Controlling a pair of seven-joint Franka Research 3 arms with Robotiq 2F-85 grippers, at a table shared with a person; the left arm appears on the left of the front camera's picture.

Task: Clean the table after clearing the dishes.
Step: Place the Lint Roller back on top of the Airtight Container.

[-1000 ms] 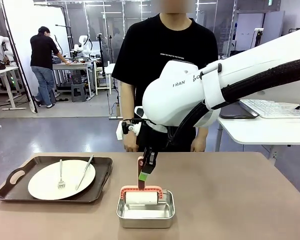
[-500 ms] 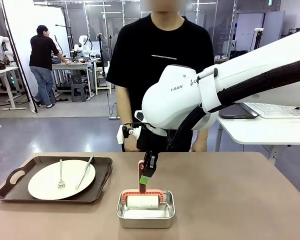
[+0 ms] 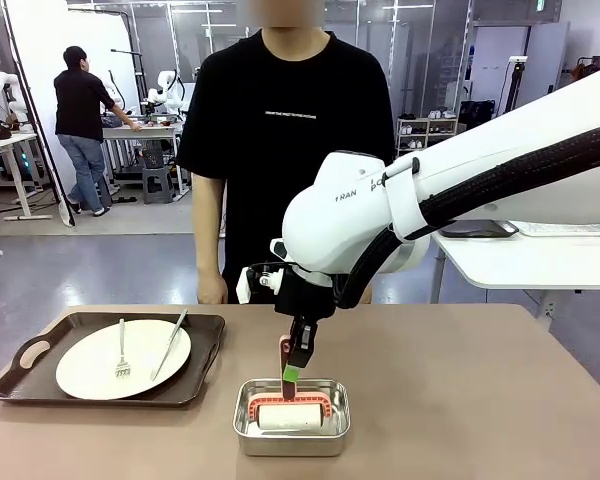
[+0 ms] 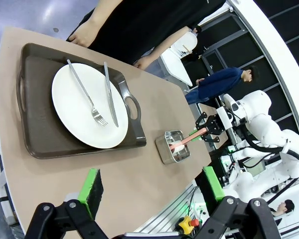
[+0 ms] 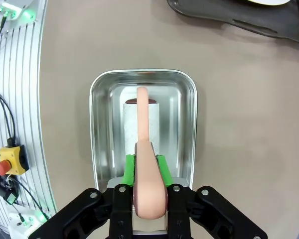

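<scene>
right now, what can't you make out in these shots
- Front view: the near wall of the steel pan hides whether the roller touches its floor.
- Right wrist view: the tray is cut off by the top edge.
- Front view: the shirt print is too small to read.

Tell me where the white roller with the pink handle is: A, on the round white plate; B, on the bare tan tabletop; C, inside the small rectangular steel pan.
C: the white roller lies inside the steel pan, its pink handle held by the right gripper.
</scene>
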